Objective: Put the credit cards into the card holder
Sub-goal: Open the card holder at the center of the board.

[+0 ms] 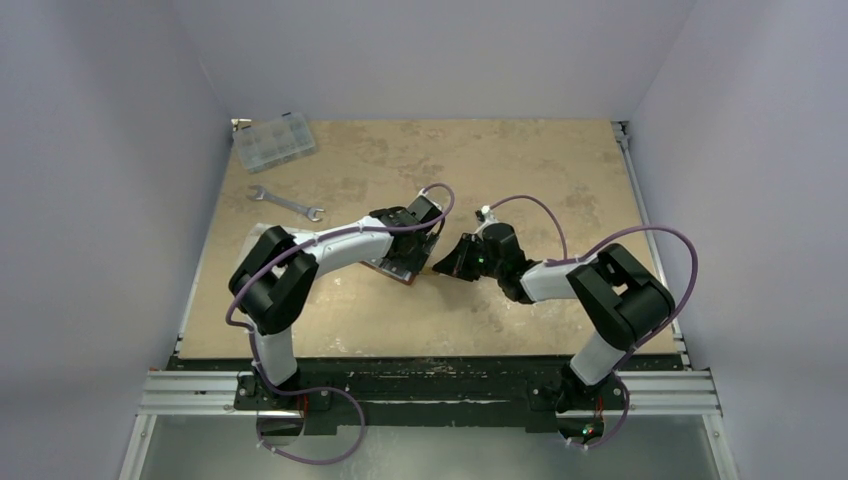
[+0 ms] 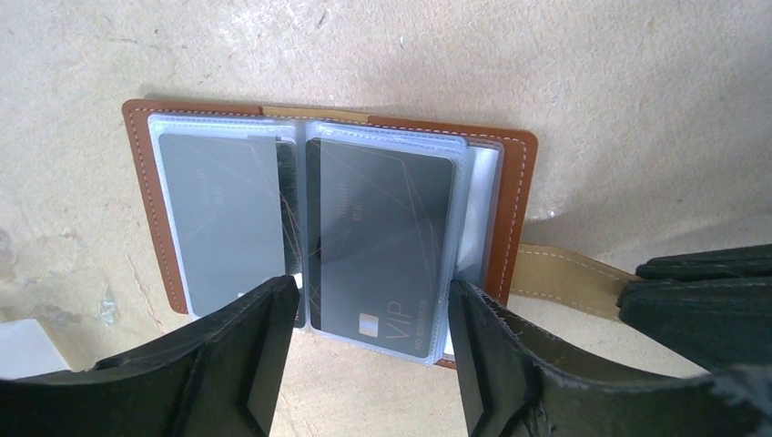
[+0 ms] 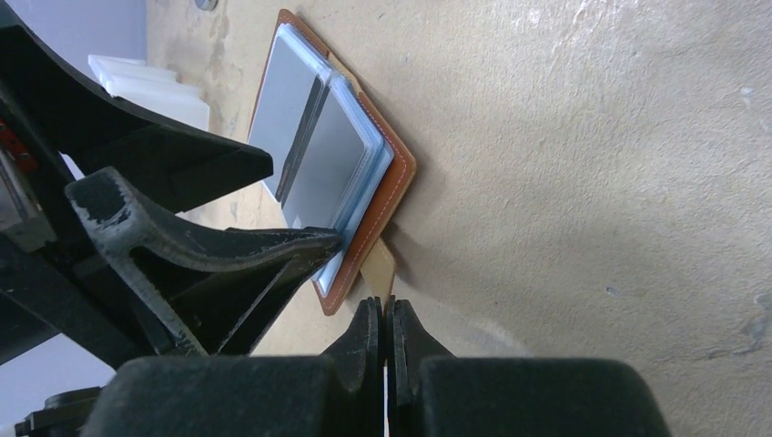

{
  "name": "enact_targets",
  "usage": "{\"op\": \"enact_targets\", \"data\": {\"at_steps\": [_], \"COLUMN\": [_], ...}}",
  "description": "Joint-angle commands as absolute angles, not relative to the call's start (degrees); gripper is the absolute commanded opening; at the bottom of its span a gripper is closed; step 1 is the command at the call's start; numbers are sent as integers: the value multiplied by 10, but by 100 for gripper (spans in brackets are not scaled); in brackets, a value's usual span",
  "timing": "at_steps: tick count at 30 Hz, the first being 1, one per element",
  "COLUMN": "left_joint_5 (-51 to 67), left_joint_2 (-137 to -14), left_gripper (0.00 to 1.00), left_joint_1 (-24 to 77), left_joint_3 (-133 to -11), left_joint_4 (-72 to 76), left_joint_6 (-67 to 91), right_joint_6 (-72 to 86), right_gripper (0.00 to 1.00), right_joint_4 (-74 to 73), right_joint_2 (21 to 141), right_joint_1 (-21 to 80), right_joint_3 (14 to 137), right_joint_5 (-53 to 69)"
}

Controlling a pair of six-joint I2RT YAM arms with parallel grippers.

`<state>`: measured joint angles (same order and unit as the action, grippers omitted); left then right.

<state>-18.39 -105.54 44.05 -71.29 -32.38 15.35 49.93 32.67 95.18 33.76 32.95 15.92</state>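
Left pincer (image 2: 371,305) apart astride dark card (image 2: 378,237) in open card holder (image 2: 517,209), long axis slanting; right pincer (image 3: 383,308) clamped on strap (image 2: 564,273)

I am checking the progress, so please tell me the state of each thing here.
Card holder: open, flat on table.
Cards: two dark ones, inside clear sleeves.
Left gripper: open, astride one sleeved card.
Right gripper: shut on the strap.
Wrench: lying flat, apart from both arms.
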Motion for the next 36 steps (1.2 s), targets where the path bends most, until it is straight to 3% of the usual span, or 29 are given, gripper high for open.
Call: {"op": "enact_targets", "data": {"at_steps": [1,19,36], "left_joint_5": [-238,-312,-132], "left_joint_2": [-1030,-987,-986], "left_gripper": [64,60,65], "left_joint_1": [443,422,359], "left_joint_3": [-734,-724,-722], "left_joint_4": [-342,-359,-332], "left_joint_6": [142,134,133], "right_joint_6": [497,499,474], "right_gripper": [0,0,0], "right_joint_4": [353,359,347], "right_joint_2": [926,916,922], "right_joint_1": [340,348,355], "right_joint_3": [317,293,306], "right_joint_5": [146,147,158]}}
